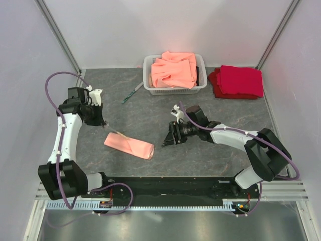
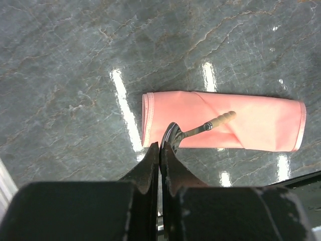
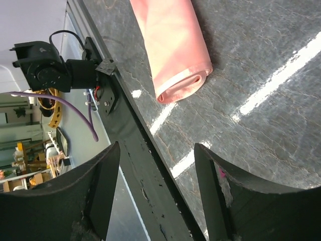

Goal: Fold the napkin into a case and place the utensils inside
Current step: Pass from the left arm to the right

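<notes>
Napkin (image 1: 129, 145): pale-pink cloth, folded into a long flat case on grey marbled table (image 1: 150, 110).
Left claw (image 2: 160, 146): clamped on dark slim utensil (image 2: 210, 124), beige ribbed handle over napkin.
Right claw (image 3: 156, 150): fingers apart, empty, near napkin end.

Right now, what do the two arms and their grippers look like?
Both the left arm and right arm have white links with bulky black joints, and a purple cable loops along each. The left gripper and right gripper have black, wedge-shaped fingers; one right finger carries a small pink mark.
</notes>
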